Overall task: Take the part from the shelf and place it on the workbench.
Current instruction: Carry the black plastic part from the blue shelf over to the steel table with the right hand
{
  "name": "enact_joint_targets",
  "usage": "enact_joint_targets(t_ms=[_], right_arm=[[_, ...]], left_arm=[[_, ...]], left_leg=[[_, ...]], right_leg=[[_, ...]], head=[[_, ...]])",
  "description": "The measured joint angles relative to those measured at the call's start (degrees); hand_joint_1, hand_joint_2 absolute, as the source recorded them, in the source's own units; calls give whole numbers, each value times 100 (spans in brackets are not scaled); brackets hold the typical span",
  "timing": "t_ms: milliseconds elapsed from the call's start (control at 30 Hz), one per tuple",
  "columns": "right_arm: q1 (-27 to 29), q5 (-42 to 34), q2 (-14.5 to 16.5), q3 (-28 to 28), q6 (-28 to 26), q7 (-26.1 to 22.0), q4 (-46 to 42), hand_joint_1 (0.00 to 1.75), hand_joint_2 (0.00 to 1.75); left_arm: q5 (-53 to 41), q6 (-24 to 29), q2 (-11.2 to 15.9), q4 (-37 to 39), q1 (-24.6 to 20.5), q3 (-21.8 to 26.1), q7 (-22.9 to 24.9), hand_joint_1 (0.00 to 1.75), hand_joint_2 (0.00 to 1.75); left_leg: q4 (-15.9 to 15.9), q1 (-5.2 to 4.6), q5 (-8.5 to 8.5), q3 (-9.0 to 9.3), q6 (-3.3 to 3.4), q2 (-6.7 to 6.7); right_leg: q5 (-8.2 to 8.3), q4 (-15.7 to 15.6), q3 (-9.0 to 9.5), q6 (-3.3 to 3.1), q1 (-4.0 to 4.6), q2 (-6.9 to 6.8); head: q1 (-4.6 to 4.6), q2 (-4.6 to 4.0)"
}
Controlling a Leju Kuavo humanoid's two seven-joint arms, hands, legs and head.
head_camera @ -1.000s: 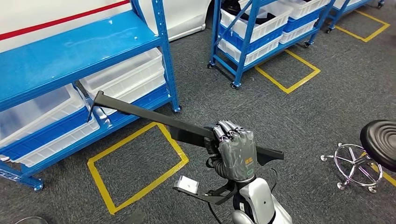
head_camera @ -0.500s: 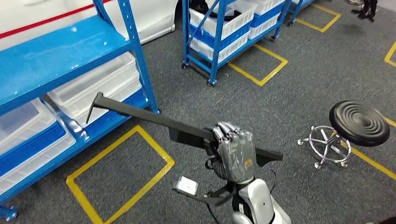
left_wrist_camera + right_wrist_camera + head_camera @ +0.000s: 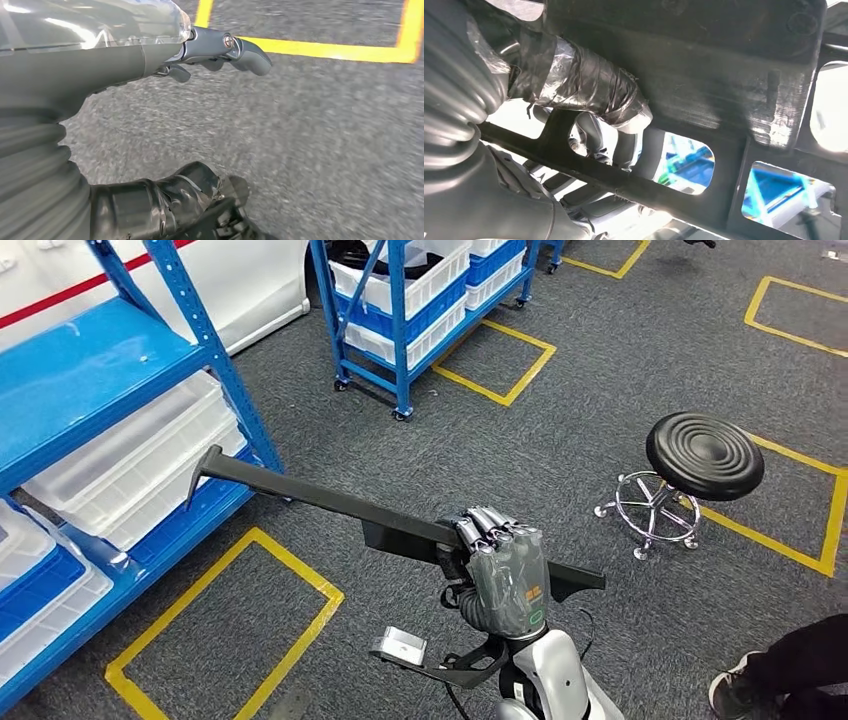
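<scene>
- Head view: right hand raised at lower centre, its fingers curled over the top of a long black part and gripping it.
- The part is a flat bar held off the floor, running from a hooked end near the blue shelf across to a short stub just past the hand.
- Clear bins sit on the lower level of the shelf; a second blue rack with white bins stands further back.
- Grey carpeted floor is marked with yellow tape rectangles; a black round stool stands at right.
- A person's dark shoe shows at the lower right corner.
- Right wrist view: taped thumb pressed against the underside of the black part.
- Left wrist view: left hand over the carpet with nothing in it, fingers loosely extended.
</scene>
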Motion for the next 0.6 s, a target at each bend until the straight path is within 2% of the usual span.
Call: enact_joint_targets(t_ms=[67,100,133,167,200,233,300,333,367,433,467,500,567,600], right_arm=[[3,0,17,0,-19,-2,-9,175,175],[7,0,24,0,-23,-2,-10,175,175],[13,0,27,0,-25,-2,-11,175,175],[18,0,28,0,-25,-2,-11,175,175],[22,0,29,0,-25,-2,-11,175,175],[24,0,31,0,-26,-2,-12,175,175],[21,0,35,0,-26,-2,-13,175,175],[21,0,38,1,-27,-2,-14,175,175],[24,0,39,1,-28,-3,-14,175,175],[38,-1,40,1,-31,-4,-15,175,175],[45,-2,39,1,-33,-4,-17,175,175],[46,-3,38,0,-34,-4,-19,175,175],[44,-8,37,1,-37,-4,-26,175,175],[46,-12,37,1,-37,-5,-27,175,175]], left_arm=[[-1,0,3,1,13,0,1,0,175],[-1,0,6,2,26,0,2,0,175],[-1,0,9,2,40,0,4,0,175],[-1,0,11,2,50,0,5,0,175],[-1,0,12,2,54,0,5,0,175],[-1,0,13,2,53,0,5,0,175],[-1,0,22,1,50,0,5,0,175],[-1,-1,27,1,47,0,5,0,175],[-1,-1,31,1,46,1,5,0,175],[1,-3,30,1,39,2,2,0,175],[2,-4,29,1,37,2,-1,0,175],[3,-6,27,1,34,2,-5,0,175],[4,-10,27,2,37,2,-10,0,175],[4,-10,30,1,44,2,-10,0,175]], left_leg=[[651,18,-357,-292,-21,-304],[1033,21,-508,-483,-27,-380],[1302,20,-568,-628,-33,-413],[1383,21,-520,-694,-35,-426],[1243,23,-361,-657,-31,-439],[907,28,-130,-526,-21,-484],[186,49,190,-224,10,-749],[-26,52,246,-138,23,-864],[-103,47,235,-107,38,-934],[-148,39,260,-92,86,-842],[-183,47,281,-70,122,-777],[-222,55,301,-47,166,-704],[-262,47,314,-18,226,-551],[-261,36,307,-15,244,-469]], right_leg=[[18,-21,11,-59,-11,130],[20,-18,10,-73,-7,205],[19,-13,10,-77,-3,288],[18,-4,11,-77,-1,369],[15,9,12,-73,-2,455],[9,27,14,-64,-6,535],[-10,83,-16,-25,-13,677],[-13,105,-43,10,-22,734],[-7,112,-72,51,-34,791],[20,95,-101,134,-53,890],[6,116,-114,162,-48,842],[-64,220,-162,183,-37,711],[-370,759,-414,215,-30,356],[-548,1140,-601,233,-40,248]], head=[[-6,0],[-9,0],[-9,0],[-9,0],[-9,0],[-9,0],[-5,0],[-5,0],[-5,0],[-8,0],[-2,0],[10,0],[34,0],[42,0]])
